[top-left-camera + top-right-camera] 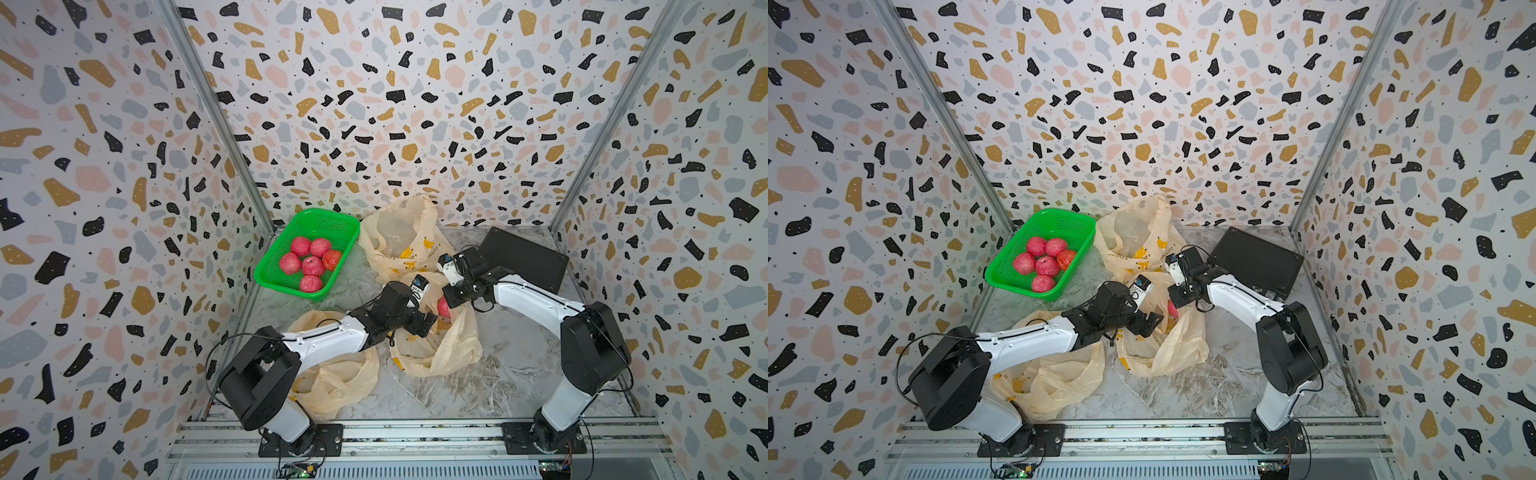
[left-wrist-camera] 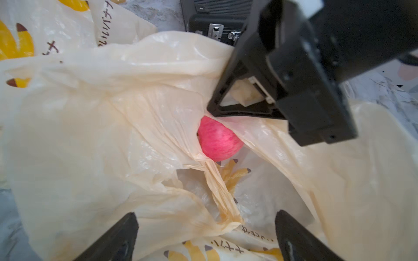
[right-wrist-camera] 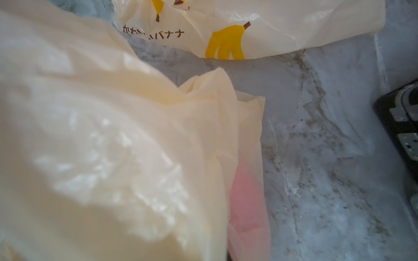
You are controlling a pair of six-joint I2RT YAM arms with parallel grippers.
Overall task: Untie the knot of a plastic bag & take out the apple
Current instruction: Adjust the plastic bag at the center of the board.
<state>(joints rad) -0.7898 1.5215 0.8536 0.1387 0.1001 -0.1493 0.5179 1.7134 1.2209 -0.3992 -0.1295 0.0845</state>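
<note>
Apple (image 2: 219, 140): lies inside the unknotted plastic bag (image 2: 101, 146), ahead of the left gripper (image 2: 207, 217), whose jaws stand spread wide and touch nothing; sits just beneath the right gripper (image 2: 212, 109), jaws pressed together on a fold of the bag's rim. Half veiled on one side by crumpled film. Nearby: second bag (image 1: 399, 232) behind, third bag (image 1: 336, 374) under the left arm, green basket (image 1: 328, 220) at far left, black box (image 1: 523, 257) at far right. Count: three bags, one basket, one box, six basket apples (image 1: 312, 266) plus one bagged
</note>
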